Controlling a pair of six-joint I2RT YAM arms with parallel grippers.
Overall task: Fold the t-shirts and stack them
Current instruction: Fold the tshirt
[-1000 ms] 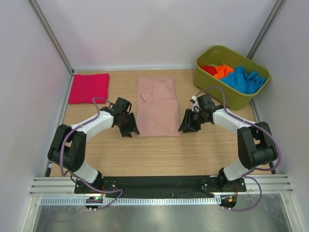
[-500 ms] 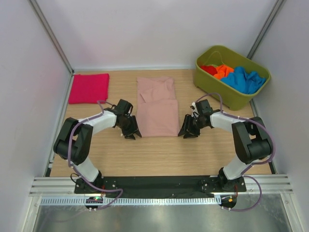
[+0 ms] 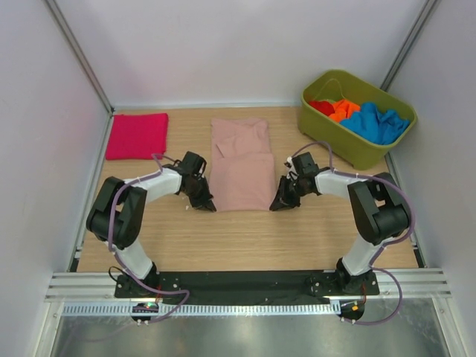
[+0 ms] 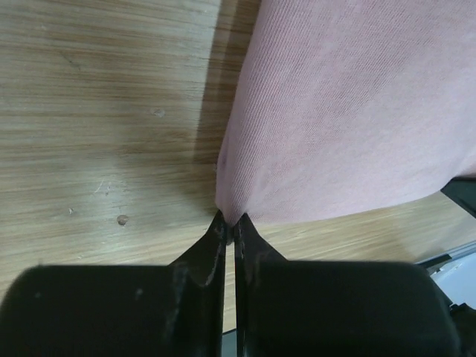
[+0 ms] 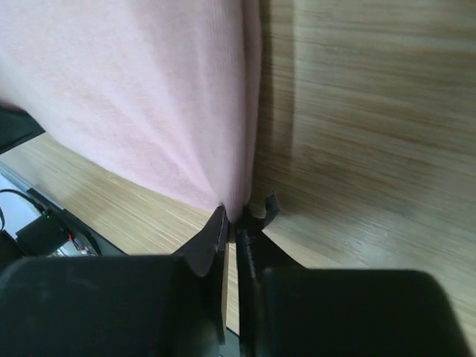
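A dusty-pink t-shirt (image 3: 240,167) lies partly folded in the middle of the table. My left gripper (image 3: 207,204) is shut on its near left corner (image 4: 232,212). My right gripper (image 3: 277,203) is shut on its near right corner (image 5: 239,212). Both hold the near edge low over the wood. A magenta t-shirt (image 3: 137,135) lies folded at the far left. Red (image 3: 321,107), orange (image 3: 343,110) and blue (image 3: 374,123) t-shirts are bunched in the tub.
An olive-green plastic tub (image 3: 355,148) stands at the far right. White walls close in the left, far and right sides. A black base rail (image 3: 245,282) runs along the near edge.
Both grippers have moved inward to the pink t-shirt's near corners and closed on them. The shirt's near edge now sits between the jaws.
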